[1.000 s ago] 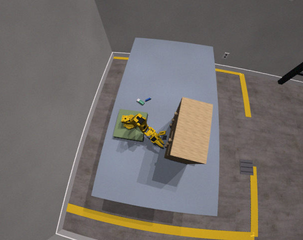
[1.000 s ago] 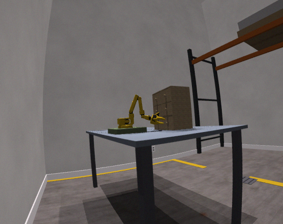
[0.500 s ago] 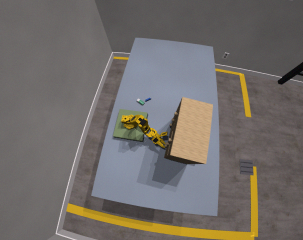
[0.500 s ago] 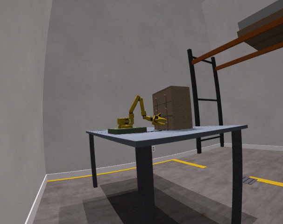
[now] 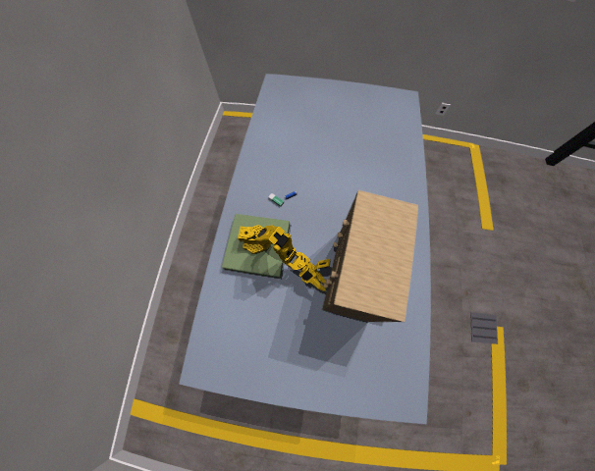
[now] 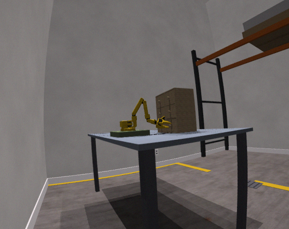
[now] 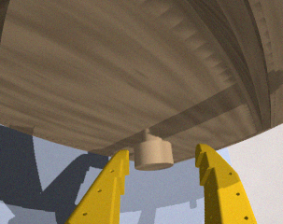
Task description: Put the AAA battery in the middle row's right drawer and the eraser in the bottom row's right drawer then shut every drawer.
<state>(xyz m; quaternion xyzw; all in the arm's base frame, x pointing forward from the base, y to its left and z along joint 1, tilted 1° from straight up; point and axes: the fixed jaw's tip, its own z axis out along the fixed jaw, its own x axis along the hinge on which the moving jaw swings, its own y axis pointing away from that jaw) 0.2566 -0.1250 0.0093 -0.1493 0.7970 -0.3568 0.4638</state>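
The gripper (image 7: 159,212), fingers spread and pinching nothing, faces a low drawer knob (image 7: 154,152) on the chest (image 5: 376,255). Well away from the chest lie the eraser (image 5: 276,199) and what seems the blue AAA battery (image 5: 290,194), side by side.

Your blue-grey worktop (image 5: 307,136) carries a wooden chest (image 5: 379,253), a green base pad (image 5: 246,255) (arm mounted on it), and an eraser (image 5: 276,199) beside a blue battery (image 5: 290,194).
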